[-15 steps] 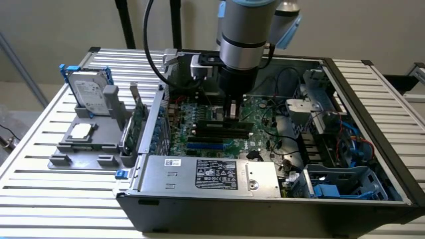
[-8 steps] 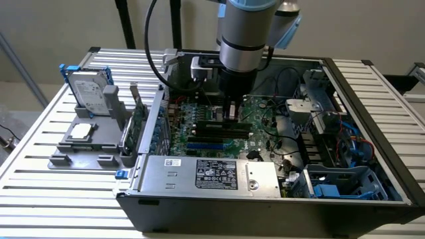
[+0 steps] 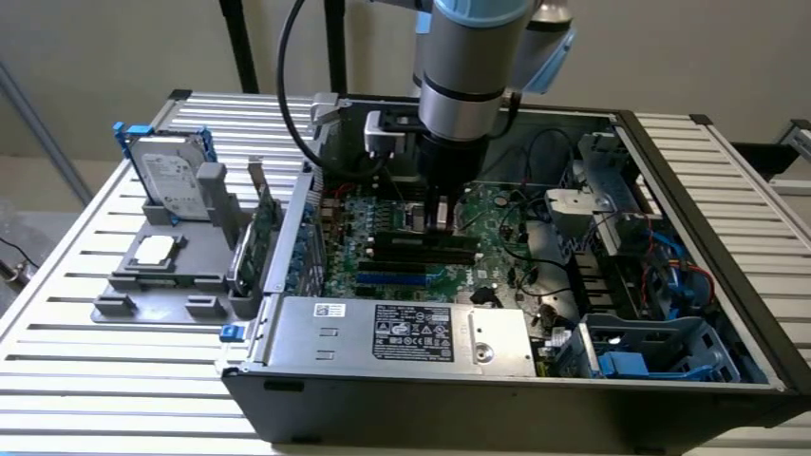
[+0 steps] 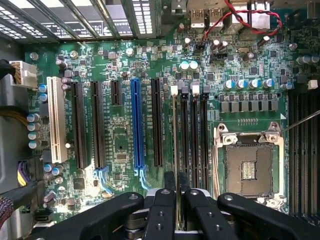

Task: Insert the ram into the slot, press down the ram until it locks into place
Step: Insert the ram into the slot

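In the wrist view my gripper (image 4: pixel 177 179) hangs low over the green motherboard (image 4: pixel 120 70). Its two black fingers (image 4: pixel 170 182) are shut on the ram (image 4: pixel 174 145), which I see edge-on as a thin line. The ram runs along the outermost black slot, whose white end clip (image 4: pixel 173 90) shows at its far end. Three like slots (image 4: pixel 195 140) lie parallel beside it, toward the CPU socket. Whether the ram is seated in the slot I cannot tell. In the exterior view the gripper (image 3: pixel 440 217) reaches down into the open case just above the slots (image 3: pixel 419 249).
The square metal CPU socket (image 4: pixel 250 167) lies beside the slots, and a blue connector strip (image 4: pixel 136 125) on the other side. Red and black cables (image 4: pixel 240 20) run near the board's edge. A power supply (image 3: pixel 393 328) and drive cage (image 3: pixel 659 347) line the case front. A hard drive (image 3: pixel 171 180) stands outside.
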Robot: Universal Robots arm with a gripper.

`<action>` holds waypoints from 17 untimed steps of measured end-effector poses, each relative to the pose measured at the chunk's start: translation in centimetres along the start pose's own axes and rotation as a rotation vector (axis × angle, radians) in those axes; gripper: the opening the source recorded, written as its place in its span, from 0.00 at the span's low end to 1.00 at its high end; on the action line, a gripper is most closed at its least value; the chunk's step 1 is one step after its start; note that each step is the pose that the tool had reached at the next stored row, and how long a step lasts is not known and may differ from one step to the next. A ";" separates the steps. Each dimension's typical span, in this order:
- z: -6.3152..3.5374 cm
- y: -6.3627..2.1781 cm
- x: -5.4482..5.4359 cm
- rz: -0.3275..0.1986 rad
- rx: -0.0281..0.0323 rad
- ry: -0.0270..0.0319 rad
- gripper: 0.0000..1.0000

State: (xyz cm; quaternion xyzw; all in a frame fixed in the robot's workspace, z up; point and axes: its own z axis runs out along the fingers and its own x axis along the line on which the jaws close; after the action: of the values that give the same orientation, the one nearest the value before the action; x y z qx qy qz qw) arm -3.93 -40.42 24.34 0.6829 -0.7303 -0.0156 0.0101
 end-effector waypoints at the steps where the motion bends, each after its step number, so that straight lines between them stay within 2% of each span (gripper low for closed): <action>1: 0.14 -0.01 0.0 0.000 0.0000 0.0000 0.14; 17: 1.03 -0.06 -0.1 0.000 -0.0009 0.0014 0.14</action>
State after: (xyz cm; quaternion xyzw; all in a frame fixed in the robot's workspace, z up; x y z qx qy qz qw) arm -3.91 -40.28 23.30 0.6829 -0.7303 -0.0154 0.0109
